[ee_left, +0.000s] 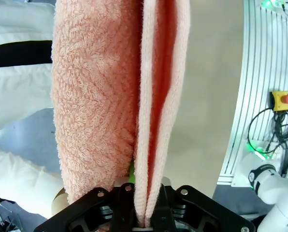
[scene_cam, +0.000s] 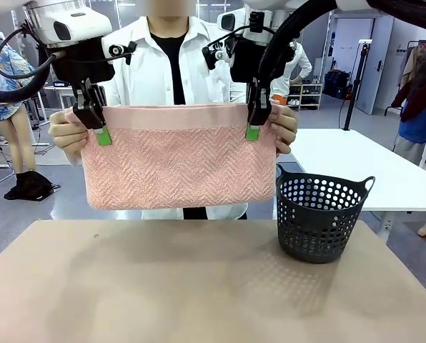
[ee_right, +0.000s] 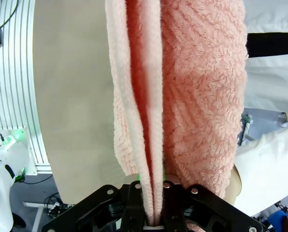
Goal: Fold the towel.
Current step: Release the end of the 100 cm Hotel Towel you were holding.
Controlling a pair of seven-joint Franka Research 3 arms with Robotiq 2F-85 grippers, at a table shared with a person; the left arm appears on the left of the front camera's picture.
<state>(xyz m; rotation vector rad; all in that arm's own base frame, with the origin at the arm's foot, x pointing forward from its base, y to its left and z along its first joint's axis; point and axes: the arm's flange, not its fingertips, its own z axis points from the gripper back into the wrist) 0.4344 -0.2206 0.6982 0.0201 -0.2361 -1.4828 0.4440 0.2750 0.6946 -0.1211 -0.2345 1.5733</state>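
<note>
Both claws are shut tight on the towel (scene_cam: 177, 164), one at each end of its top band. The left claw (scene_cam: 98, 128) pinches the band near one upper corner and the right claw (scene_cam: 253, 127) pinches it near the other, green pads showing against the pink. From both claws the cloth hangs straight down as a wide, shallow rectangle. Its long axis runs level from claw to claw, and its lower hem sits well clear of the counter (scene_cam: 163, 286) below.

A person's hand (scene_cam: 66, 132) grips the cloth just outboard of the left claw, and the other hand (scene_cam: 286, 128) does the same just outboard of the right claw.

Along each wrist view, two thin edges run up out of the closed fingers. A thicker terry layer hangs beside them on the person's side. Whether that thick layer is also caught in the clamp cannot be told.

The towel looks already doubled at least once, so the fold seems part done. What the next move turns on is that the whole cloth lies beneath and between the claws, stretched along the line joining them. Halving it again would likely mean bringing one claw across to the other along that line, or lowering both so the hem meets the counter first. Neither arm is nearer, since each holds its own end.

A dark basket (scene_cam: 316, 214) stands on the counter below and just outboard of the right claw, so a swing on that side could brush it.
</note>
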